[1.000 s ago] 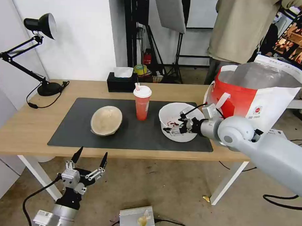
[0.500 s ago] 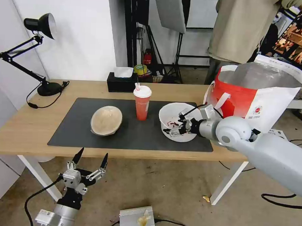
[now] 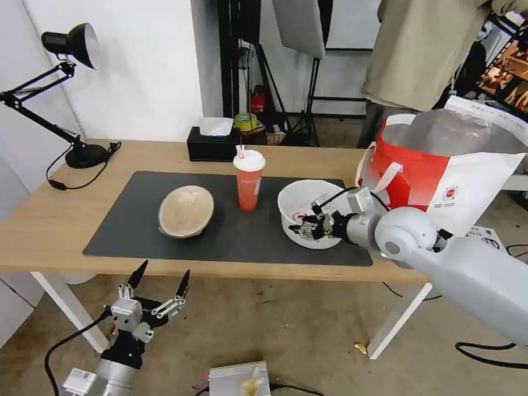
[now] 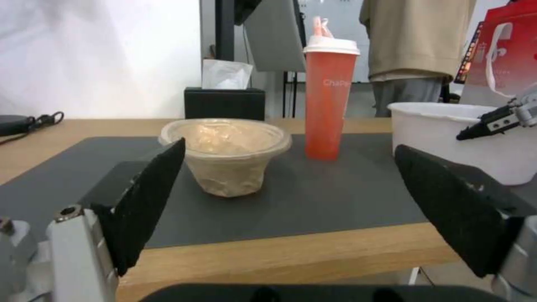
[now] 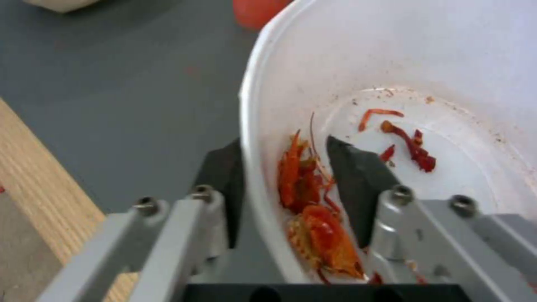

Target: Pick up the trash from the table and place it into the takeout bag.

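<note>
White bowl [image 3: 308,213]: on the mat toward the surface's right end, just beside the takeout bag [image 3: 446,165].
Handling: we judge it light, thin-walled and springy; the rim is the place to pinch, kept level so the red scraps [image 5: 313,209] stay in.
Right hand [image 3: 305,228]: we straddle the near rim, one finger inside, one outside, not yet pressed together.
Left hand [image 3: 158,282]: spread, below the surface's front edge.
Hidden: the bag's inside.

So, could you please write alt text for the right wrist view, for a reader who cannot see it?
The right gripper straddles the rim of the white plastic bowl, one finger inside and one outside the wall, with a gap still visible on the inner side. Red food scraps lie in the bowl's bottom; the dark grey mat and the light-wood table edge lie beyond.
</note>
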Controlling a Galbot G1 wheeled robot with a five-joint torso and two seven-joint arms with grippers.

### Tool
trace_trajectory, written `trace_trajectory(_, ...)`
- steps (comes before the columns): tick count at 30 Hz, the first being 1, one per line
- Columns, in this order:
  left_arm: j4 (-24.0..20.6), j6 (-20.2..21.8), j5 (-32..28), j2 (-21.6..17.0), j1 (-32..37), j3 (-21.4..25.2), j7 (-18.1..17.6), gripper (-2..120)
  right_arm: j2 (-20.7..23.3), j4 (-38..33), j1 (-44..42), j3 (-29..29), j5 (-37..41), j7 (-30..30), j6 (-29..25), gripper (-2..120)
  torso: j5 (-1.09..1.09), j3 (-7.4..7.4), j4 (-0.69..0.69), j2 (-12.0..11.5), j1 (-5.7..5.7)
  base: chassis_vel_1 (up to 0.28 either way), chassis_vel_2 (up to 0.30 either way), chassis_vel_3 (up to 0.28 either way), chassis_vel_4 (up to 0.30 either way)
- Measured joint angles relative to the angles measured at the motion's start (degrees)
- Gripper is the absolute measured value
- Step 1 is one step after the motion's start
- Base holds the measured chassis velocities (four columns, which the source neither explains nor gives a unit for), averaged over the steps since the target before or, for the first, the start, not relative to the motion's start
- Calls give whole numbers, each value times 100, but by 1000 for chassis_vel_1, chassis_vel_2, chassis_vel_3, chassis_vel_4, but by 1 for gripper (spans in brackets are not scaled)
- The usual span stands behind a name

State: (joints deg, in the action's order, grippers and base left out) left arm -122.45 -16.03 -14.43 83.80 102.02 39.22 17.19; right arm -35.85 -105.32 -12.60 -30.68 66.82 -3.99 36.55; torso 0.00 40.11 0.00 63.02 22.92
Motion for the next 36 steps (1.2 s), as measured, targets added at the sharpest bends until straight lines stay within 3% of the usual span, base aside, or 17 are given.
trace_trajectory(12,38,0,0,11,-22,-5,10,100,-47,28,-17,12,-10,-18,0,0,-1,0,0,0,0,0,0,0,0)
trace_trajectory(28,99,0,-5,14,-27,7,10,100,-85,20,-80,55,-173,-16,-9,0,0,0,0,0,0,0,0,0,0)
trace_trajectory(36,119,-29,-5,4,-39,12,9,100,103,-308,-198,167,-453,16,-40,0,0,0,0,0,0,0,0,0,0)
